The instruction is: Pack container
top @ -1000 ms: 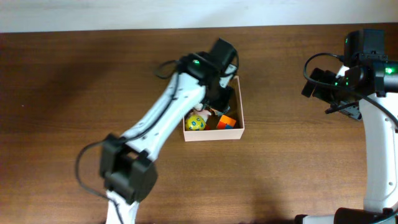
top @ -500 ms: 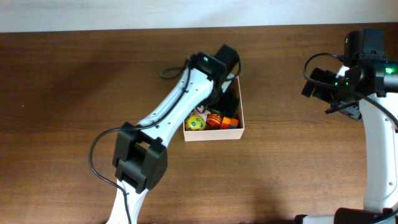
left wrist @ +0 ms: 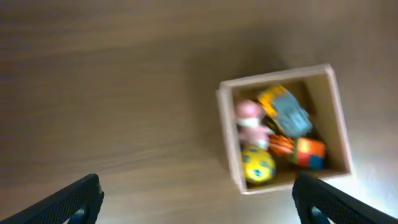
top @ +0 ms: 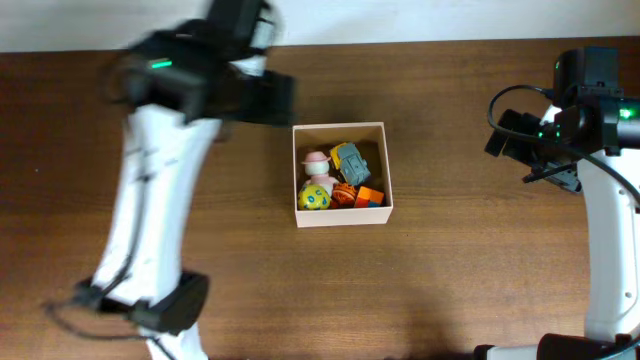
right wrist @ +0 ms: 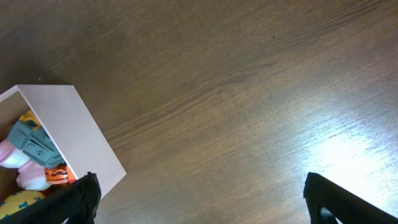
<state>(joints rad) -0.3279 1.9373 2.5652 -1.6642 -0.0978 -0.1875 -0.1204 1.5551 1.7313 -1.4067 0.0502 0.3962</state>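
The container [top: 341,217] stands mid-table, a cream-walled box holding a pink figure [top: 317,163], a blue-grey and yellow car [top: 349,160], a yellow ball [top: 315,198] and an orange-blue cube [top: 371,197]. My left gripper [top: 268,100] is blurred, up and left of the box and clear of it. From the left wrist the container [left wrist: 226,140] lies ahead of the left gripper [left wrist: 202,202], whose fingers stand wide open and empty. My right gripper [top: 508,135] hovers far right of the box, open and empty. In its wrist view the container [right wrist: 71,127] is at the lower left of the right gripper [right wrist: 202,202].
The brown wooden table [top: 470,270] surrounds the box on all sides. A pale strip [top: 400,20] runs along the table's far edge. The right arm's base [top: 610,250] stands at the right edge, and the left arm's base [top: 170,310] at the lower left.
The left gripper has opened and pulled out of the container, swinging up and to the left. The toy car now shows in the box. The right arm has not moved.
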